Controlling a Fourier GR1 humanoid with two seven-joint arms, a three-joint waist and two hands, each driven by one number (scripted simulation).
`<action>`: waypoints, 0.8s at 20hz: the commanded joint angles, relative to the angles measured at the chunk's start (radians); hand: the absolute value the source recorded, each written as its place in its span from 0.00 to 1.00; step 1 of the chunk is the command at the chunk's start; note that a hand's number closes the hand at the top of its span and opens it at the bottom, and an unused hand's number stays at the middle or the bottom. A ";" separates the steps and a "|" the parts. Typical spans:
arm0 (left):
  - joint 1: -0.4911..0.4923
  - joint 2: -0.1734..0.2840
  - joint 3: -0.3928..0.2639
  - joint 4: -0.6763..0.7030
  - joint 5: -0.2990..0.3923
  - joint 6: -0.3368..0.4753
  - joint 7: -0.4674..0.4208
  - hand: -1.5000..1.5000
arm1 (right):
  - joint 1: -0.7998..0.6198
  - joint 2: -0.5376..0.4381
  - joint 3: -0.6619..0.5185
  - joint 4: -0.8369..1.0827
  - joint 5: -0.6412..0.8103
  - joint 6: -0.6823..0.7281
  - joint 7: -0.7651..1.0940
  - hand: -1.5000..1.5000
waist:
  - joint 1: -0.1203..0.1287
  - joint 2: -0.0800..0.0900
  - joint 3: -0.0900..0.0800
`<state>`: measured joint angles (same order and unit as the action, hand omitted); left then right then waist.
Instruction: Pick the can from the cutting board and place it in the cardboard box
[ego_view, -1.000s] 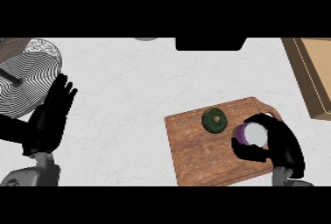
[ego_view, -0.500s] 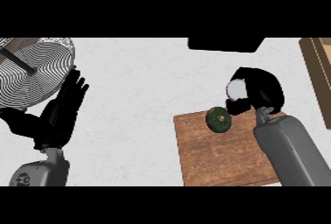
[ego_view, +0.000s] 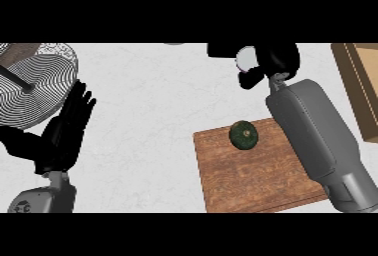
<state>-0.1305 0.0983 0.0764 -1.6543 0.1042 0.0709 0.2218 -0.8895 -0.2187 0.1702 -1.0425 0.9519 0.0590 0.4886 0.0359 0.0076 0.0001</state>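
My right hand (ego_view: 277, 62) is raised at the upper right of the head view, its fingers curled round the can (ego_view: 246, 59), of which only a pale round end shows. The can hangs well above and beyond the wooden cutting board (ego_view: 251, 172), left of the cardboard box (ego_view: 360, 85) at the right edge. My grey right forearm (ego_view: 317, 140) crosses the board's right side. A dark green round fruit (ego_view: 244, 135) lies on the board's upper left part. My left hand (ego_view: 66, 132) rests open at the left, fingers straight and pointing up.
A round wire rack with a dark post rising from its centre sits at the upper left, just above my left hand. A dark object (ego_view: 221, 49) lies at the top edge behind the can. White counter (ego_view: 155, 100) spreads between the rack and the board.
My right hand has lifted the can off the cutting board and carried it up and away, toward the top of the view. The left hand has stayed open at the left.
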 joint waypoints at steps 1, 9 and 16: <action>0.017 0.008 0.014 0.026 0.000 -0.006 -0.021 0.50 | -0.077 0.009 -0.088 -0.018 -0.006 -0.102 0.048 1.00 | -0.022 -0.005 0.000; 0.046 0.008 0.000 -0.091 0.004 0.010 0.058 0.50 | -0.154 -0.099 -0.184 0.057 0.111 -0.248 0.183 1.00 | -0.019 -0.008 0.000; 0.070 -0.012 -0.006 -0.057 -0.003 0.005 0.010 0.50 | -0.194 -0.218 -0.298 0.172 0.053 -0.204 0.119 1.00 | -0.024 -0.006 0.000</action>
<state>-0.0968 0.0943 0.0771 -1.7032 0.1000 0.0864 0.2523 -1.0699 -0.3939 -0.0864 -0.9200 1.0122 -0.1506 0.6171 0.0114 0.0016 -0.0001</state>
